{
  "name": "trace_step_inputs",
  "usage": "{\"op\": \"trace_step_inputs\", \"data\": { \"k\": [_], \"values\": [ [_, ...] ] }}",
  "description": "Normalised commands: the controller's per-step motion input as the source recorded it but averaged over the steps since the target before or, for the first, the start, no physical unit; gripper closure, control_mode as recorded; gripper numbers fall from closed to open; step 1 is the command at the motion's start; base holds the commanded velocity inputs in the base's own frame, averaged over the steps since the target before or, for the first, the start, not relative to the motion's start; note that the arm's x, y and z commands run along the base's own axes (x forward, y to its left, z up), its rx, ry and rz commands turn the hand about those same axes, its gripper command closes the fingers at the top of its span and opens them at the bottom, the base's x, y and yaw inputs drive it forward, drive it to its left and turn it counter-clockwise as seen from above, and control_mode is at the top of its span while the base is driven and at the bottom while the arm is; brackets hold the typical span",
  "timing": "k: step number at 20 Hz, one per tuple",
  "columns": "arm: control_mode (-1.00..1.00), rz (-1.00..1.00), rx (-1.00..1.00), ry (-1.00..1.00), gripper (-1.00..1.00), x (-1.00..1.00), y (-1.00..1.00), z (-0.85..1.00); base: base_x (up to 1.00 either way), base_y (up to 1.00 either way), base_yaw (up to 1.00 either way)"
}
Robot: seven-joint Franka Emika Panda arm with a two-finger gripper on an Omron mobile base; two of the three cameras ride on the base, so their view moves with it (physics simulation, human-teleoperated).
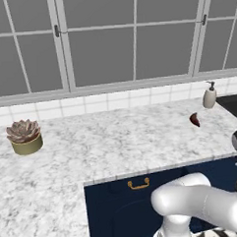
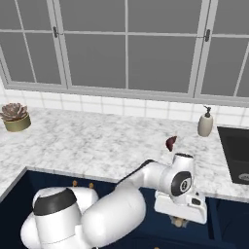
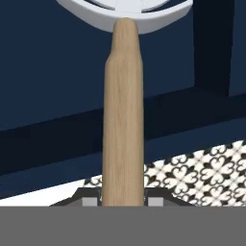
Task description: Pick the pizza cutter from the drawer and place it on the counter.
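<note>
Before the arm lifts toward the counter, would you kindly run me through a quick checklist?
1. Pizza cutter held: ok, wooden handle sits between the jaws of the gripper.
2. Blade free of the drawer: cannot tell, the disc is cut off at the frame top.
3. Landing space on the counter: ok, bare marble ahead.
4. Obstacles: ok, the dark red object and soap dispenser stand far right.

pizza cutter point(image 3: 123, 115) in tool point(image 3: 123, 198), below counter point(image 1: 117, 145) edge, over drawer point(image 3: 48, 72)
</note>
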Motion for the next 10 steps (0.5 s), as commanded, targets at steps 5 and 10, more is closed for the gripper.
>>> {"op": "trace_step_inputs", "data": {
  "k": [5,10],
  "values": [
    [-1.00,-0.12,0.00,0.05,1.00,-0.08,0.04,0.85,0.00,0.00,0.00],
    [-1.00,-0.07,0.00,-0.07,1.00,-0.02,0.24,0.72,0.00,0.00,0.00]
  ]
}}
